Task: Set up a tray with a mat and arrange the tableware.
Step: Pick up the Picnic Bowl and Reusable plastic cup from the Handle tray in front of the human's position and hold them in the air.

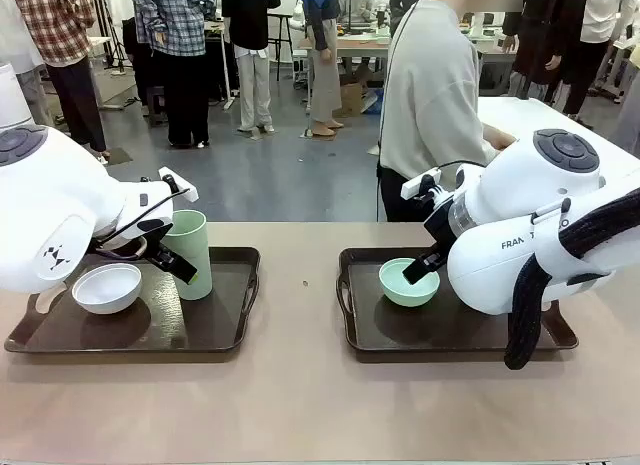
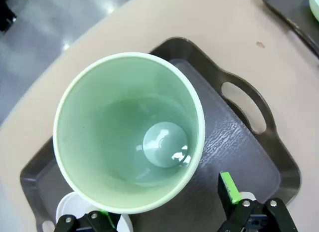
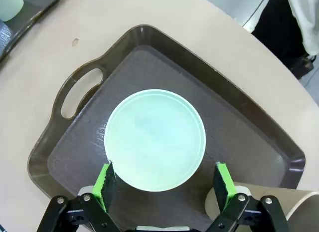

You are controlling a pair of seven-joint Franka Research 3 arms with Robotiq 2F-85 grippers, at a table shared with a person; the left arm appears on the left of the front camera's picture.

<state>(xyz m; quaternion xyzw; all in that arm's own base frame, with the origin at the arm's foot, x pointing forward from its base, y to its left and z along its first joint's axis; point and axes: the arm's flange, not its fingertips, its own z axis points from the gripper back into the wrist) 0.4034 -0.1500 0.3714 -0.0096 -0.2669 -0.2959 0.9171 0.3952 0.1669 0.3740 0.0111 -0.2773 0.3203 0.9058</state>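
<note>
Open tabletop [image 1: 300,315] between left tray [image 1: 222,307] and right tray [image 1: 398,330]

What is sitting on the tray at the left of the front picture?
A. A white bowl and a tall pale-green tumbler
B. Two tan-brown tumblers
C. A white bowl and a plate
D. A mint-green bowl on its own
A: the left tray holds the small white bowl and the tall pale-green tumbler, while the mint-green bowl sits on the other tray.

I log L tray [image 1: 225,317]: white bowl [image 1: 107,287], pale-green tumbler [image 1: 190,247] upright, L end effector [image 1: 172,253] at it. R tray [image 1: 372,327]: mint-green bowl [image 1: 409,282], R end effector [image 1: 422,267] over rim.
</note>
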